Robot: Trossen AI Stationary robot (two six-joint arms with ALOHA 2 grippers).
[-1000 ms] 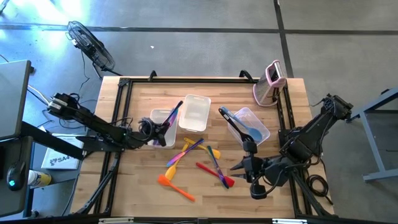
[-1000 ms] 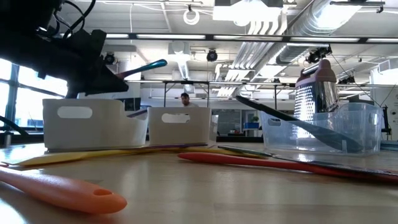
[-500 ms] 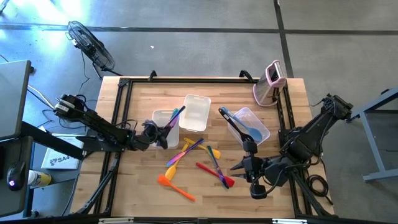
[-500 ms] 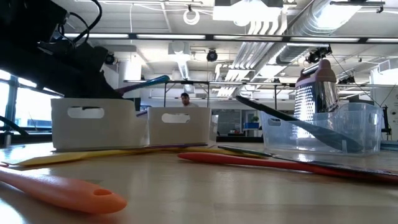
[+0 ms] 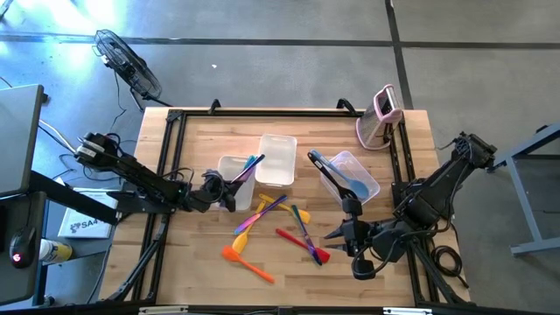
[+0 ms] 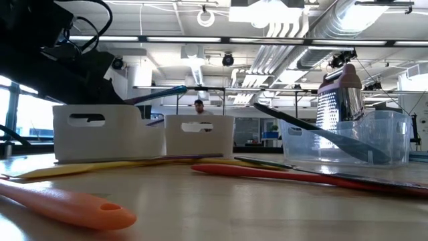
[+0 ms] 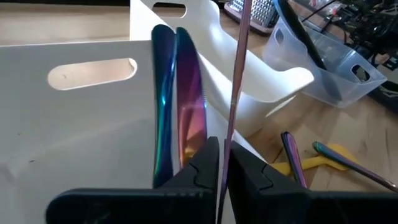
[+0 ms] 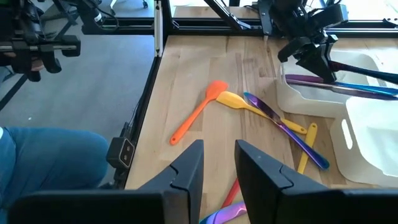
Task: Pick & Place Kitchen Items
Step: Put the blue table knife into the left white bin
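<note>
My left gripper [image 5: 229, 186] is shut on a slim iridescent purple-blue utensil [image 5: 249, 166] over the left white tub [image 5: 229, 168]. Two more iridescent utensils [image 7: 180, 99] lie inside that tub. On the table between the arms lie loose utensils: an orange one [image 5: 245, 261], a yellow and purple bunch [image 5: 262, 210] and a red one [image 5: 302, 241]. My right gripper [image 5: 337, 234] hangs above the table by the red utensil, open with nothing between its fingers [image 8: 217, 168]. My left gripper pinches the utensil's thin handle [image 7: 231, 127] between its two fingers, near the handle's end. The fingers come from the table's left, slanting a little down, and lie along the handle. The utensil sticks out past the fingertips over the tub, its far end [image 6: 180, 88] raised.
A second white tub [image 5: 276, 162] stands beside the left one. A clear tub [image 5: 357, 178] at the right holds a black and a blue utensil. A pink-and-white grater [image 5: 381, 118] stands at the far right corner. Black rails frame the table.
My left gripper has sunk toward the left tub with the utensil, tipping its free end lower, and is still moving slowly. Both white tubs have slid a little toward the table's right.
</note>
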